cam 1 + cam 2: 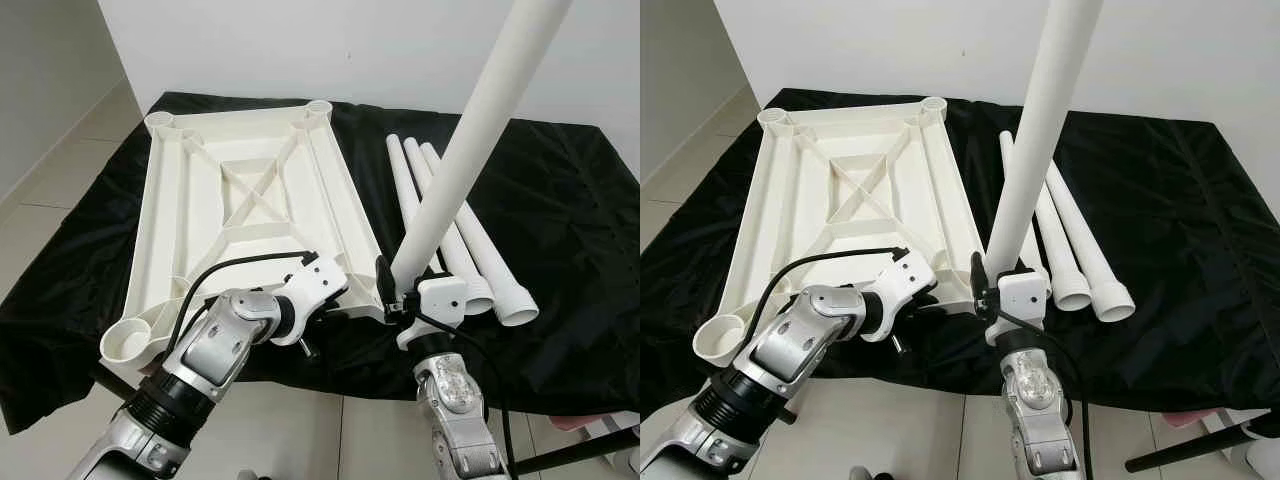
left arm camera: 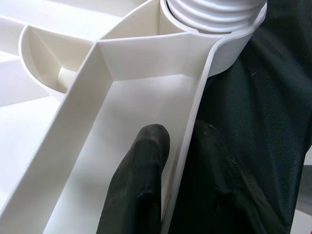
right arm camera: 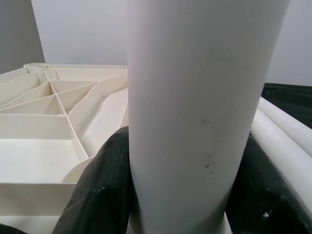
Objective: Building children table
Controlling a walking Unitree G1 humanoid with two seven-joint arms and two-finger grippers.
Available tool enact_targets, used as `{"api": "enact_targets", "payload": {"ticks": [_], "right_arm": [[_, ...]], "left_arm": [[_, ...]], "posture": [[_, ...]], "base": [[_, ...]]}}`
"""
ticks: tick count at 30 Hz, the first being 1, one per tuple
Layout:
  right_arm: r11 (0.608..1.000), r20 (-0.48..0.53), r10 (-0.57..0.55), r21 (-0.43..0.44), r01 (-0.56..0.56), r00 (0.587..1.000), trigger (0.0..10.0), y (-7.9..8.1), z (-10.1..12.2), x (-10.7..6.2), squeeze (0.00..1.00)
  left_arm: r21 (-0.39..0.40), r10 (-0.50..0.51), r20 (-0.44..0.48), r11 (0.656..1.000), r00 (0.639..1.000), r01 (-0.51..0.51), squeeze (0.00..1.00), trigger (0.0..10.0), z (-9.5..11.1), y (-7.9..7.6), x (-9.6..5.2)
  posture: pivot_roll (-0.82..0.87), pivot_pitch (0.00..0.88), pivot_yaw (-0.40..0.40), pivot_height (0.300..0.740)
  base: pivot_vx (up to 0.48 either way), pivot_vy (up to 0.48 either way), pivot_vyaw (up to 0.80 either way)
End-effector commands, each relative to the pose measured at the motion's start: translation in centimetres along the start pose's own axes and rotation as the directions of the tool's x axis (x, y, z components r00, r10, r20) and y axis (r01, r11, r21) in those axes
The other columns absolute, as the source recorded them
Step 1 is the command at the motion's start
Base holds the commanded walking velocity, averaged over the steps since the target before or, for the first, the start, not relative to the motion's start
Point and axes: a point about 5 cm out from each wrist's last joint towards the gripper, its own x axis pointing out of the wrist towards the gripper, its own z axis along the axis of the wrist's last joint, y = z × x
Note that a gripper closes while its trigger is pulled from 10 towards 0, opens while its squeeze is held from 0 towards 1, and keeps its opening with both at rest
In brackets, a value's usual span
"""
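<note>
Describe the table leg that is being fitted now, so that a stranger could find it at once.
On the black cloth lies an upturned white tabletop. At its near right corner, one white leg stands upright in the right end effector. The three other legs lie flat beside it.

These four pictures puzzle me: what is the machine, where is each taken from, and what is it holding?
It is a humanoid robot with two silver arms. The two wide pictures come from its head, the two close ones from its wrists. On a black cloth lies an upside-down white plastic tabletop, with three white plastic tube legs beside it. The right gripper clamps a fourth white leg, standing in the tabletop's near corner socket. The left gripper pinches the tabletop's rim.
</note>
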Motion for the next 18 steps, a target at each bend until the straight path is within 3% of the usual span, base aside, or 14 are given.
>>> {"api": "enact_targets", "payload": {"ticks": [1, 10, 11, 12, 13, 14, 18], "right_arm": [[0.999, -0.106, -0.032, -0.003, 0.032, 0.994, 10.0, -0.55, -1.96, -1.09, 0.0], [0.999, -0.095, -0.036, -0.008, 0.036, 0.995, 10.0, -0.84, -1.79, -0.98, 0.02], [0.999, -0.093, -0.038, -0.011, 0.037, 0.995, 10.0, -0.93, -1.75, -0.95, 0.2], [0.999, -0.092, -0.038, -0.01, 0.037, 0.995, 10.0, -0.99, -1.73, -0.92, 0.46], [0.999, -0.092, -0.038, -0.01, 0.037, 0.995, 10.0, -0.99, -1.73, -0.92, 0.46], [0.999, -0.089, -0.035, -0.008, 0.034, 0.995, 10.0, -1.06, -1.67, -0.89, 1.0], [1.0, -0.085, -0.03, -0.009, 0.029, 0.996, 10.0, -1.13, -1.6, -0.83, 1.0]], "left_arm": [[0.029, 0.041, 0.053, 0.999, 0.998, -0.043, 0.0, 10.0, 1.44, 0.6, -0.55], [0.031, 0.037, 0.052, 0.999, 0.998, -0.039, 0.0, 10.0, 1.43, 0.53, -0.5], [0.031, 0.037, 0.052, 0.999, 0.998, -0.038, 0.0, 10.0, 1.43, 0.51, -0.5], [0.031, 0.036, 0.051, 0.999, 0.998, -0.038, 0.0, 10.0, 1.41, 0.5, -0.5], [0.031, 0.036, 0.051, 0.999, 0.998, -0.038, 0.0, 10.0, 1.41, 0.5, -0.5], [0.029, 0.037, 0.051, 0.999, 0.998, -0.038, 0.0, 10.0, 1.4, 0.49, -0.51], [0.028, 0.038, 0.051, 0.999, 0.998, -0.04, 0.0, 10.0, 1.38, 0.48, -0.51]], "posture": [[-0.09, 0.124, 0.048, 0.74], [-0.1, 0.126, 0.048, 0.74], [-0.1, 0.128, 0.048, 0.74], [-0.09, 0.128, 0.047, 0.74], [-0.09, 0.128, 0.047, 0.74], [-0.09, 0.13, 0.046, 0.74], [-0.09, 0.132, 0.045, 0.74]], "base": [[0.0, 0.0, 0.0], [0.0, 0.0, 0.0], [0.0, 0.0, 0.0], [0.0, 0.0, 0.0], [0.0, 0.0, 0.0], [0.0, 0.0, 0.0], [0.0, 0.0, 0.0]]}}
